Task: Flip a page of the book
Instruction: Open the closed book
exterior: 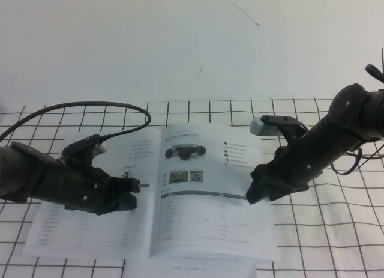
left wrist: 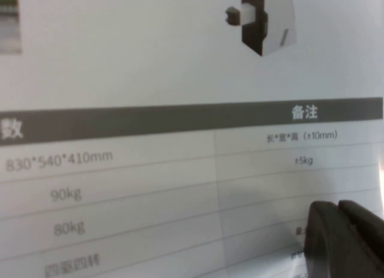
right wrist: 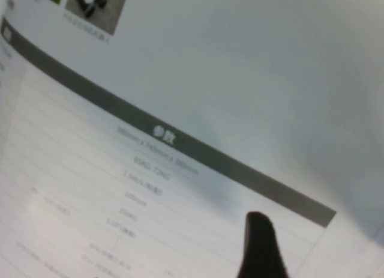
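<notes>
White desk (exterior: 180,44) w/ a black-grid cloth (exterior: 336,230) over all of it that I see; the plain white area beyond is a wall. One book (exterior: 180,230) lies open flat on the grid, roughly centred betw. my two arms, spine running near-to-far. Its near edge sits close to the frame's bottom, w/ a plain white sheet (exterior: 192,268) poking out beneath. Right-hand page (exterior: 210,188) shows one black chassis pic, two small green photos, one grey bar over a table. Left claw (exterior: 129,191) is low over the left-hand page, near the spine; in the left wrist view its fingers (left wrist: 345,239) look pressed together, tips just above the spec table. Right claw (exterior: 259,191) is at the right page's outer edge, about mid-height; right wrist view gives me just one dark fingertip (right wrist: 259,248) over the print, so can't tell if it's apart or together. One cable (exterior: 90,107) loops from the left arm over the book's far-left corner.
</notes>
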Available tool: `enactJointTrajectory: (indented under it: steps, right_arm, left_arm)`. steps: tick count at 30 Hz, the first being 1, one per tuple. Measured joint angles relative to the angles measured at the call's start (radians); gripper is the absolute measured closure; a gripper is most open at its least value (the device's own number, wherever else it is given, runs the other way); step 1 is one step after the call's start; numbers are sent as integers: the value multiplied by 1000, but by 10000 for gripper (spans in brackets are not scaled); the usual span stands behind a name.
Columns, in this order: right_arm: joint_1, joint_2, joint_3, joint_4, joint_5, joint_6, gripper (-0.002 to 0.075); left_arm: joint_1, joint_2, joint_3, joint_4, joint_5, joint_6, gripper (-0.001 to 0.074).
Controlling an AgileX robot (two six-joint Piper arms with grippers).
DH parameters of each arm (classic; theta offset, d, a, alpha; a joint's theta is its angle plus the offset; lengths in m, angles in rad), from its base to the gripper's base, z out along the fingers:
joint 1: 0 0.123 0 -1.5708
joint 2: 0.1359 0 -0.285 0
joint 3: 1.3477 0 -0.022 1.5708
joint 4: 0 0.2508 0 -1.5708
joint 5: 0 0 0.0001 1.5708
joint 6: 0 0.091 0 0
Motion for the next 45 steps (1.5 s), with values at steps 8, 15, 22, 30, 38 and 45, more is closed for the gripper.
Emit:
enactJointTrajectory:
  steps: [8, 15, 22, 30, 38, 45]
  right_arm:
    - [-2, 29, -7, 17, 18, 12, 289]
    - [-8, 37, -10, 103, 23, -21, 288]
    - [-8, 53, -6, 246, 23, -117, 287]
    - [-8, 57, -6, 385, 37, -205, 286]
    - [-6, 58, -6, 500, 71, -278, 286]
    - [-2, 58, -6, 606, 132, -368, 286]
  left_arm:
    - [0, 0, 0, -17, 2, 12, 738]
    - [0, 2, 0, -17, 2, 19, 738]
    - [0, 2, 0, -17, 0, 19, 738]
    - [0, 2, 0, -17, -1, 19, 738]
    - [0, 2, 0, -19, -1, 19, 738]
    - [0, 2, 0, -19, -1, 19, 738]
